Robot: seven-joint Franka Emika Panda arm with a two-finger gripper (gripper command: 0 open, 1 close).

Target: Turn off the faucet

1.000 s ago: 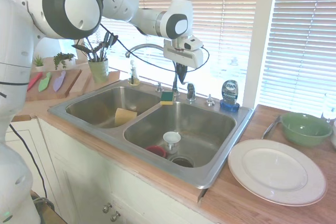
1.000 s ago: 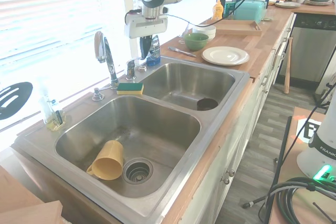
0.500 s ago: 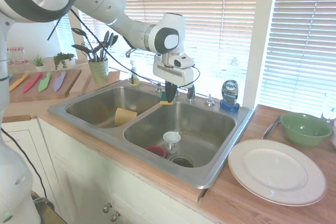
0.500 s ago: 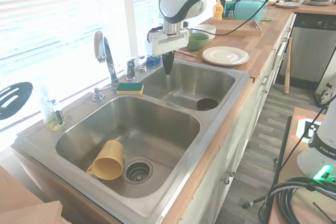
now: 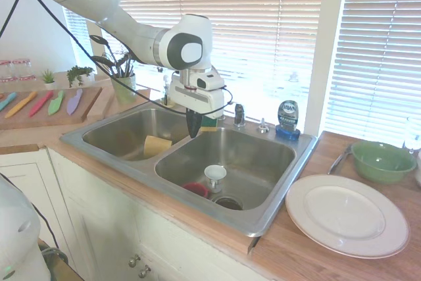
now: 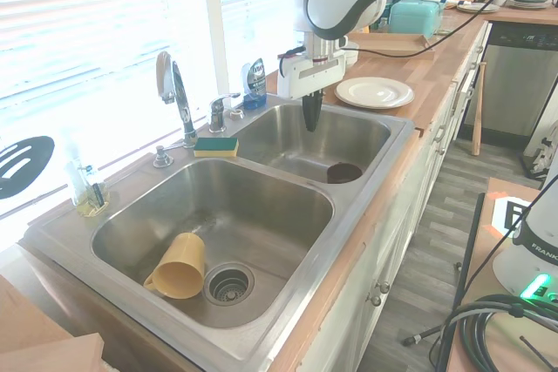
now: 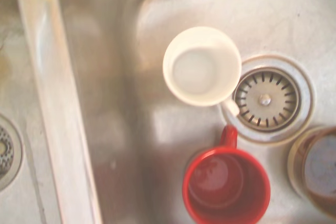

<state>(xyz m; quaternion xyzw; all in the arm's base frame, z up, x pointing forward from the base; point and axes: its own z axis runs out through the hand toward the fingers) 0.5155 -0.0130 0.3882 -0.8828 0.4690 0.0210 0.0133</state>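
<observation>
The faucet (image 6: 174,84) stands behind the sink's divider, its chrome gooseneck rising high. Its small lever handle (image 6: 218,111) sits just to the side, and shows in the first exterior view as handle (image 5: 239,115). There my arm hides most of the spout. My gripper (image 6: 310,116) hangs over the basin that holds the cups, clear of the handle and near the divider. The gripper (image 5: 191,127) points down, shut, with nothing in it. The wrist view looks straight down on a white cup (image 7: 202,66), a red mug (image 7: 226,187) and the drain (image 7: 266,98).
A yellow-green sponge (image 6: 215,145) lies on the rim by the faucet. A yellow cup (image 6: 179,266) lies in the other basin. The blue dish-soap bottle (image 5: 287,118), a white plate (image 5: 346,214) and a green bowl (image 5: 382,160) stand to one side. A clear soap dispenser (image 6: 90,193) stands at the far corner.
My gripper has pulled away from the lever handle, moving out over the basin with the cups and toward the sink's front. Its fingers have stayed together.
</observation>
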